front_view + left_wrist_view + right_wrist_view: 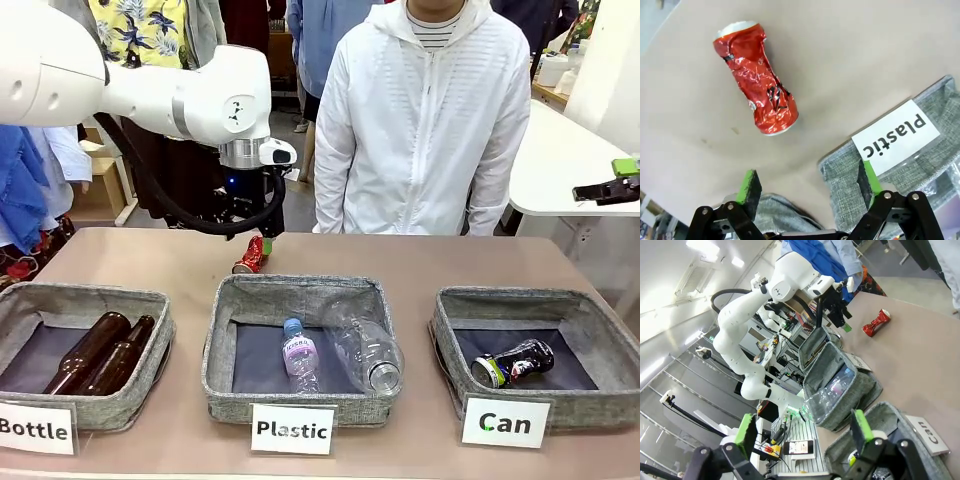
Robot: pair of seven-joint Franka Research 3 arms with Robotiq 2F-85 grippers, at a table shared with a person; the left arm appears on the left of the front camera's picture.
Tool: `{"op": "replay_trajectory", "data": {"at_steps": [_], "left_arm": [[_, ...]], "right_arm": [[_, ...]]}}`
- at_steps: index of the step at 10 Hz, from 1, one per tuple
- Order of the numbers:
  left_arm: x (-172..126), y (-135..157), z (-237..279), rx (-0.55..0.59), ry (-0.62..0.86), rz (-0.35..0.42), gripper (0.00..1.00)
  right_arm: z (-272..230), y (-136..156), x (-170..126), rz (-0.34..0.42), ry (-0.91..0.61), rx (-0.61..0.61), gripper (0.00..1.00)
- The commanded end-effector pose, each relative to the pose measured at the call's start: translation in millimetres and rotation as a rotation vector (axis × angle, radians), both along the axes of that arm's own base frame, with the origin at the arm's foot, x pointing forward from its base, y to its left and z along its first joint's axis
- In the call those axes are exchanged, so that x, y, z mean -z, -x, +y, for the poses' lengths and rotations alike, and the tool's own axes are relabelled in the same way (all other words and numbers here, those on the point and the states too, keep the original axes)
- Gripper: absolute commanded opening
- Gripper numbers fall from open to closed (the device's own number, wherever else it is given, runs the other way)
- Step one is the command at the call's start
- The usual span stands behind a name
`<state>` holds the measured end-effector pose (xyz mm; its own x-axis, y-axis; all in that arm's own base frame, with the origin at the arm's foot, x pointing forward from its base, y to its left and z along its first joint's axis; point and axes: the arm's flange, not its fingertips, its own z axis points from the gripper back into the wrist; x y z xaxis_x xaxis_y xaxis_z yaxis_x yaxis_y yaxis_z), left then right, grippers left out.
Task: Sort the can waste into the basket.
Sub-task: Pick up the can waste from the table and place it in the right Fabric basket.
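Red can [756,77] lies on its side on bare table, upper left of the left wrist view. In the front view it's centre frame, just behind the far rim of the Plastic basket [300,288]. Black can [513,363] is already in the Can basket [600,305], lower right of the front view.

So one of two is sorted, and the step in hand looks like the pick of the red one. Left gripper [807,181] hangs over that spot with its jaws wide open, holding nothing and clear of the can. Right gripper [803,426] is also spread and empty, well apart from both cans.

Next move, my read: centre over the can, set the pads across its crushed waist, descend and close. Then carry it to the lower-right basket, not the middle one beside it.

Count:
- 2 cans
- 2 brown glass bottles [88,350] in the Bottle basket [80,295]
- 2 clear plastic bottles [365,350] in Plastic
- 3 baskets
- 3 label cards [505,422]
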<state>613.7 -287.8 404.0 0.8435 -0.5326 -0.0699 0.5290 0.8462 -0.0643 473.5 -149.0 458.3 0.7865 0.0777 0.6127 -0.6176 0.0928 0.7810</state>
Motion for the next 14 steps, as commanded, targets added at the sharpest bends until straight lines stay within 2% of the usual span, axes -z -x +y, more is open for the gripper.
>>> {"op": "replay_trajectory", "data": {"at_steps": [1, 7, 10, 14], "left_arm": [[0.3, -7.6, 6.8, -0.002, 0.1, 0.018, 1.0], [30.2, -17.1, 9.6, -0.062, 0.143, 0.108, 1.0], [39.5, -17.3, 4.8, -0.103, 0.123, 0.079, 1.0], [42.9, -7.3, 9.2, -0.24, 0.048, 0.043, 1.0]], "right_arm": [[-0.2, 0.9, -2.7, -0.015, 0.008, -0.001, 1.0], [-0.2, 0.9, -2.7, -0.015, 0.008, -0.001, 1.0], [-0.2, 0.9, -2.7, -0.015, 0.008, -0.001, 1.0], [-0.2, 0.9, -2.7, -0.015, 0.008, -0.001, 1.0]]}}
